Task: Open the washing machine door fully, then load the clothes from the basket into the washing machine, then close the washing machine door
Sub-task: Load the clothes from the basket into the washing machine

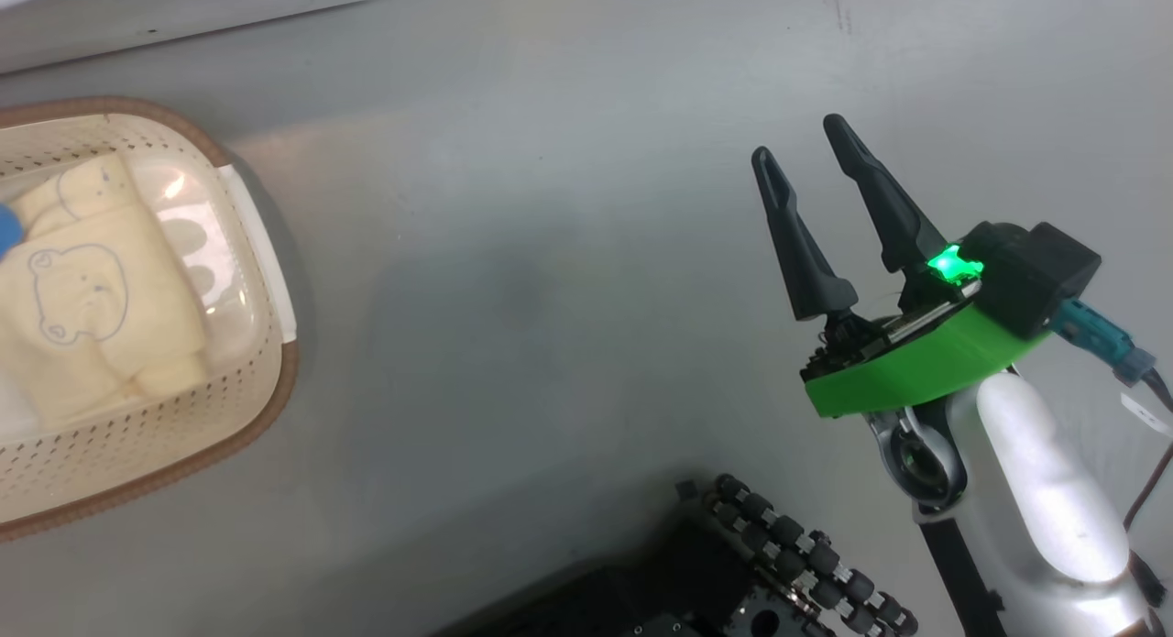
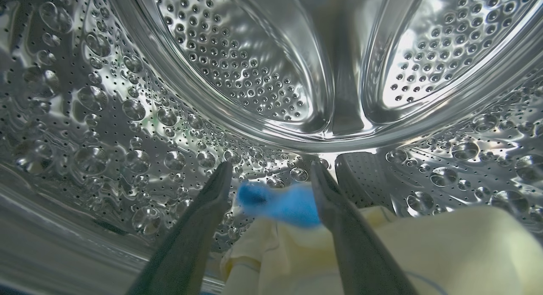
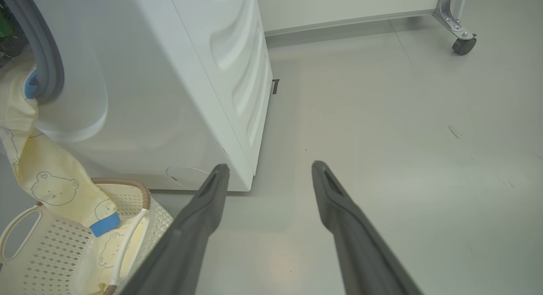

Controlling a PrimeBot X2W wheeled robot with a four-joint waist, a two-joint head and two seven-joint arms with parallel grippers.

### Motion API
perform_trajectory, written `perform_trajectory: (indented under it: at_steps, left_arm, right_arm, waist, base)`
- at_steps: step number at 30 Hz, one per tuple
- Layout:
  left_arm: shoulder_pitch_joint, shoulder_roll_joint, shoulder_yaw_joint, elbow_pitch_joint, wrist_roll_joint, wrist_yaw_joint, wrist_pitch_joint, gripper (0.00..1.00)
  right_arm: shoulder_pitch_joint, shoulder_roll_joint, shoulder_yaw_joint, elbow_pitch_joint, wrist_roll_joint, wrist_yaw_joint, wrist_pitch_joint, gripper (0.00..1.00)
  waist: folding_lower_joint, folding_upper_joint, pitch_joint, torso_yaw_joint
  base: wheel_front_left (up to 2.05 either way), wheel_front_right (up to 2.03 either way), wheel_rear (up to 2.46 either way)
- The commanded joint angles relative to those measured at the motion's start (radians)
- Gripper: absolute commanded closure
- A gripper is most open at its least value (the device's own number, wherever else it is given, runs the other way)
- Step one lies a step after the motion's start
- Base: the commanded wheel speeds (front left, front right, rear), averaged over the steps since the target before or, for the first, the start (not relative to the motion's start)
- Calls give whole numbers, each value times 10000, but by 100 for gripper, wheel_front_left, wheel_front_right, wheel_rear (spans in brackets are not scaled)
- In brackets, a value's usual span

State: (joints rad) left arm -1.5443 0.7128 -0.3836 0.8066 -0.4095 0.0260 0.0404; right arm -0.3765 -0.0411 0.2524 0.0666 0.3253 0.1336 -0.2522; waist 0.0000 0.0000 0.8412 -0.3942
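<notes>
Head view: clothes [image 1: 92, 316] in basket [image 1: 287, 377]

washing machine [image 3: 169, 95]: you see a white front-loader with its mouth open and a shiny perforated steel drum [image 2: 237, 74].
clothes [image 3: 46, 176]: a cream bear-print garment drapes from the mouth down into your basket.
basket [image 3: 42, 248]: cream and perforated with a brown rim, just beside the washer's front.

Inside the washing machine's perforated steel drum [image 2: 237, 74], the left hand [image 2: 271, 167] holds its two dark fingers [image 2: 191, 240] spread apart. Cream-yellow clothes [image 2: 466, 248] with a blue patch [image 2: 284, 203] lie loose between and beneath them.
</notes>
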Motion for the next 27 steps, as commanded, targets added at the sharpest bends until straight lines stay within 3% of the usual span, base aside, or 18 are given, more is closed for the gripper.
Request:
perform_trajectory:
  at_steps: [1,13,23,27]
  left_arm:
    - [-395,353,140,-151,-43,-33,-6,0]
    - [801,-540,165,162,-592,182,-671,0]
    - [3777,-1205,464,-1557,-1214,963,-2145,0]
    - [5190,-1418,495,-2694,-1282,1501,-2499,0]
  right_arm:
    - [114,-91,95,-239,-30,-29,-95,0]
    - [216,-91,-339,-260,-397,-29,-95,0]
    - [600,-91,-836,-226,-863,-29,-95,0]
    - [794,-91,-997,-206,-1134,-29,-95,0]
  waist:
    - [0,0,-38,75]
    - [0,0,-631,757]
    - [0,0,-1609,1506]
    - [0,0,-2044,1801]
  base:
    - [0,0,0]
    - [0,0,0]
    - [0,0,0]
    - [0,0,0]
